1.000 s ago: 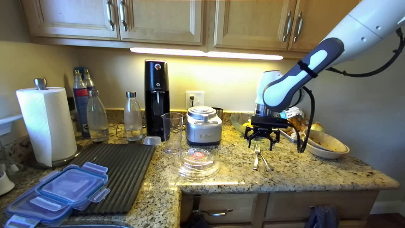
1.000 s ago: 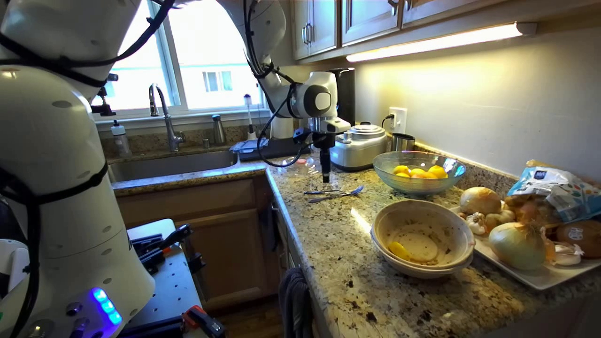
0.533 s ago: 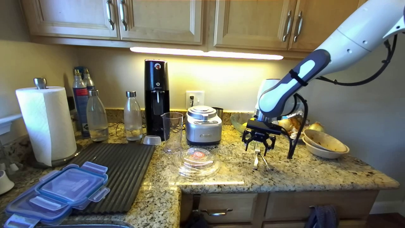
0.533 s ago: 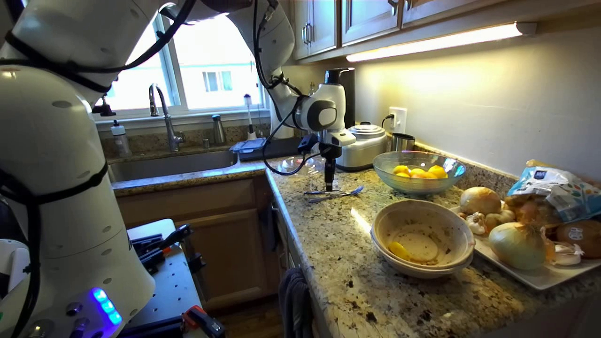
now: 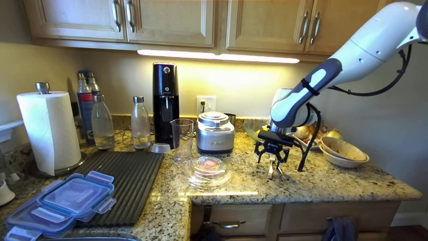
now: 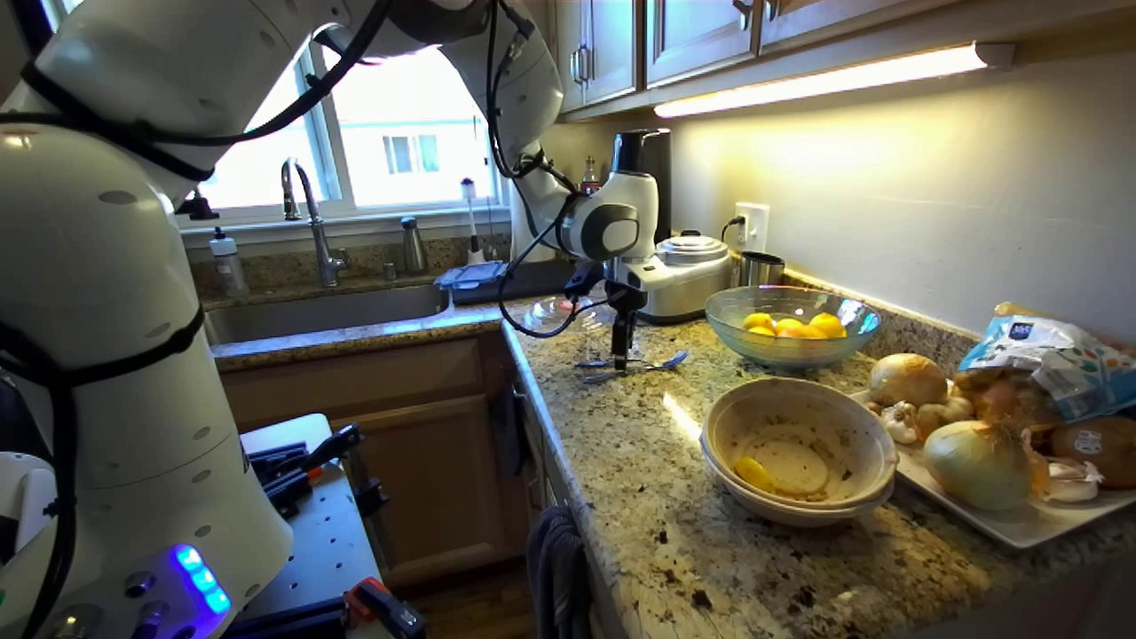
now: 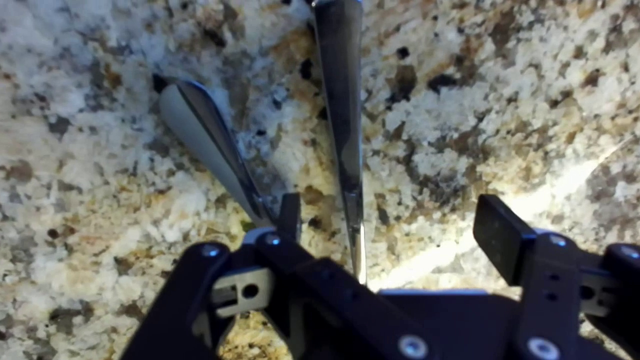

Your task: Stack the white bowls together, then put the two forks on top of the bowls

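Two white bowls are stacked, one inside the other, on the counter. The upper bowl point(image 6: 803, 435) holds a yellow scrap and sits slightly tilted in the lower bowl point(image 5: 341, 161). Two silvery forks lie close together on the counter. My gripper point(image 5: 268, 164) is open and low over them, with its fingers pointing down. In the wrist view, the gripper point(image 7: 392, 230) has one fork's handle point(image 7: 345, 100) between its fingers, nearer the left finger. The other fork's handle point(image 7: 207, 142) slants outside the left finger. The fork heads are hidden there. Whether the fingertips touch the counter cannot be told.
A glass bowl of yellow fruit point(image 6: 790, 342) and a silver food processor point(image 5: 215, 137) stand at the back. A clear glass dish point(image 5: 207, 175) lies beside the forks. A white plate with onions point(image 6: 1021, 528) is beside the bowls. The counter's front edge point(image 5: 301, 201) is close to the forks.
My gripper has come down toward the forks, turning slightly, and its fingers have stayed open. The forks and bowls have not moved.
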